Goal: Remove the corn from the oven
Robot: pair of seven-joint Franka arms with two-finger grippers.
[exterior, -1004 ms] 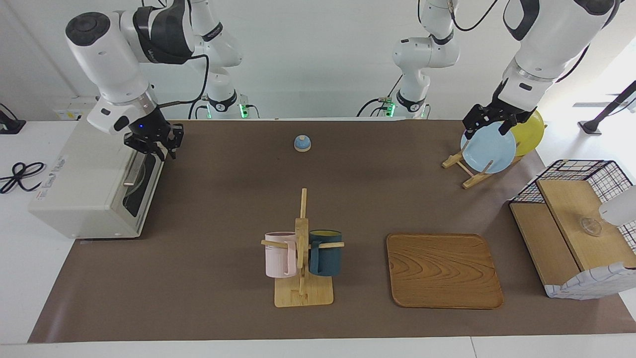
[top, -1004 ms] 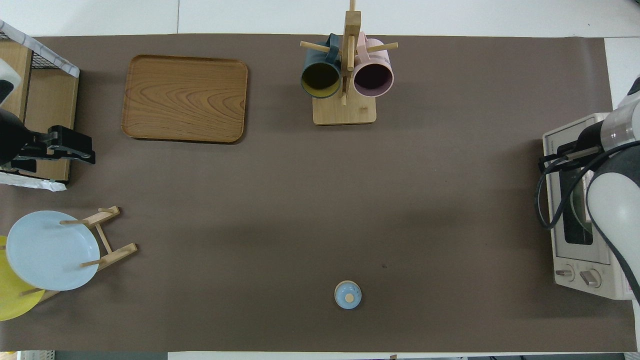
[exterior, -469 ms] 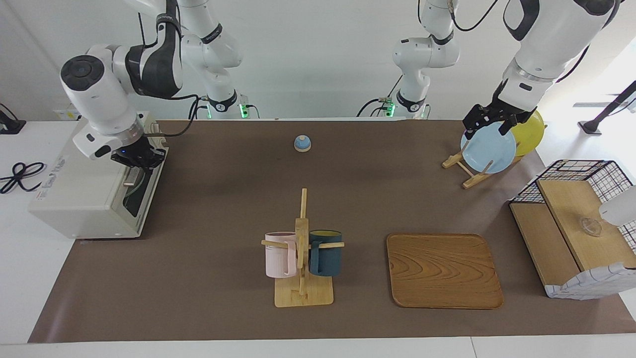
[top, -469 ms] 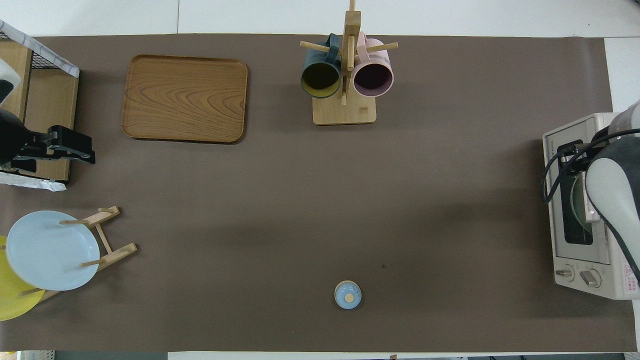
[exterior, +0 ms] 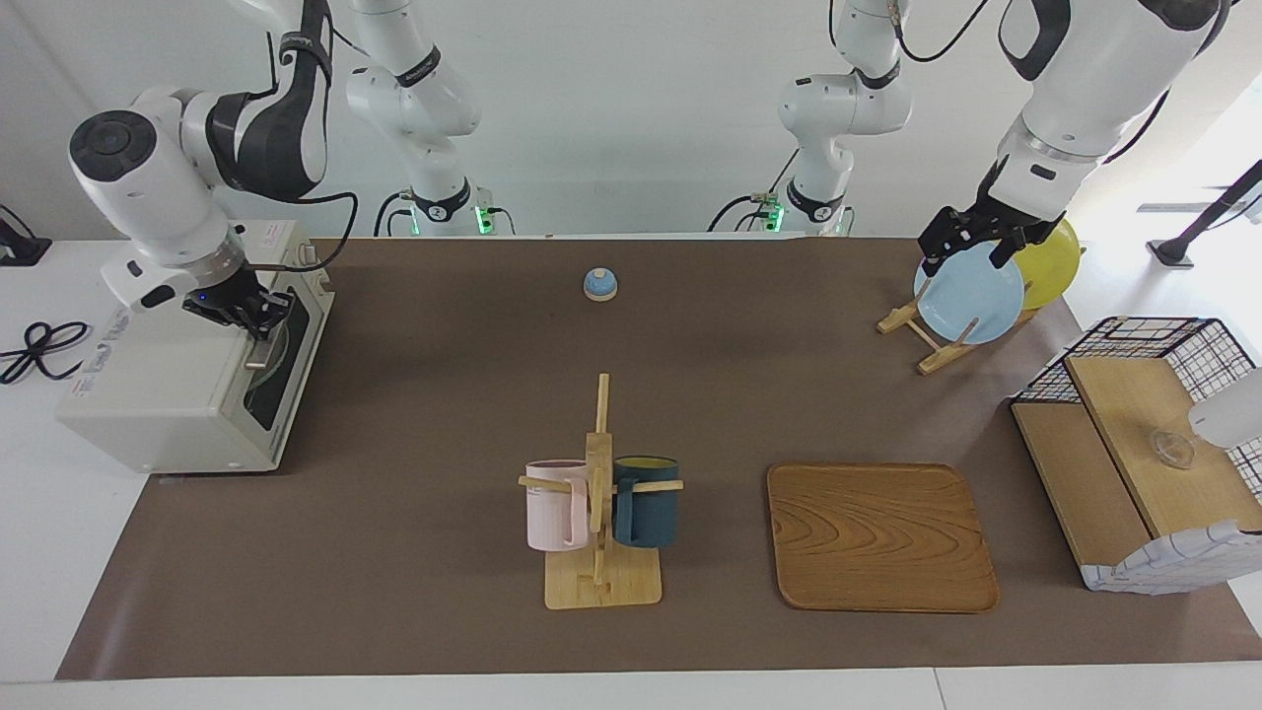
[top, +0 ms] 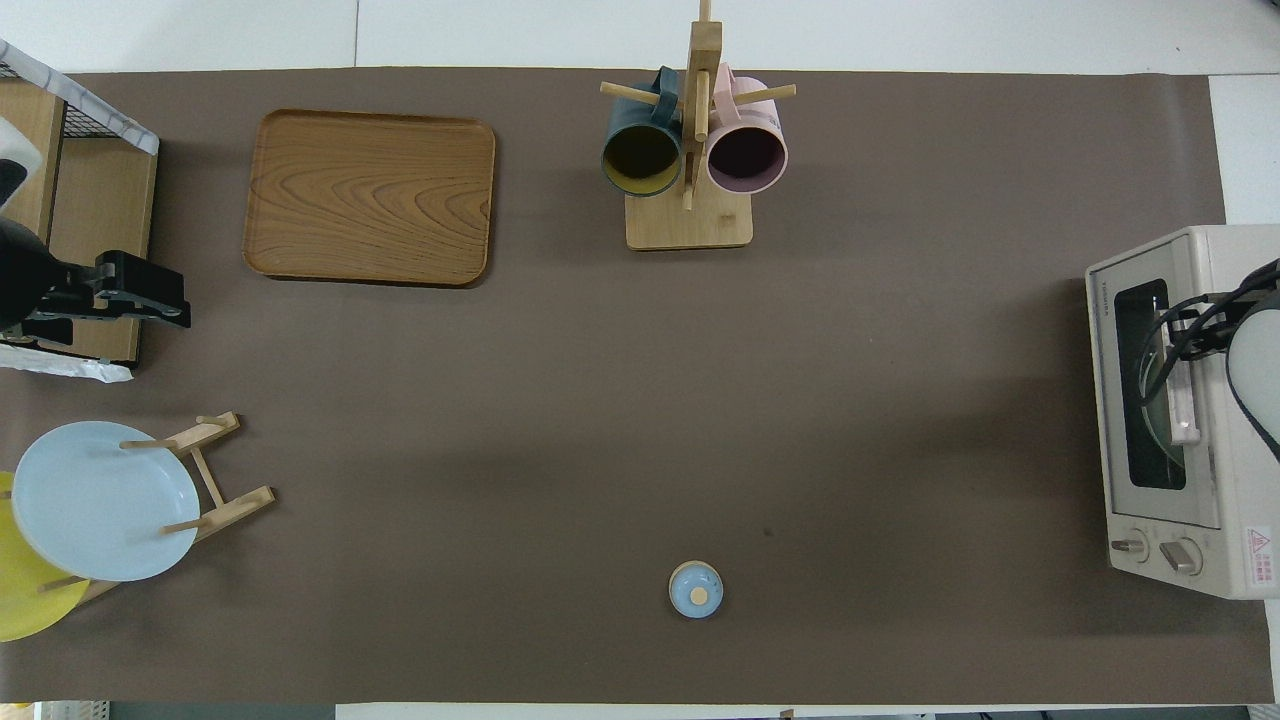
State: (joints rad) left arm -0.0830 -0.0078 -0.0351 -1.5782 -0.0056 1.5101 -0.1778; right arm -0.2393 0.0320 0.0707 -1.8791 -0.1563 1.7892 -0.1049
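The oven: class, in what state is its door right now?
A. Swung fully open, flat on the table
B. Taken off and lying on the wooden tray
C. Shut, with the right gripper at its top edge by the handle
C: the oven shows its dark glass door closed against the body, and the right gripper is at the door's top edge by the metal handle; no corn is visible.

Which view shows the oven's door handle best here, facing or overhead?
The overhead view: the oven faces sideways toward the middle of the table, so its metal bar handle shows along the dark door window, with the right gripper over its end. The facing view shows the door edge-on, handle mostly hidden.
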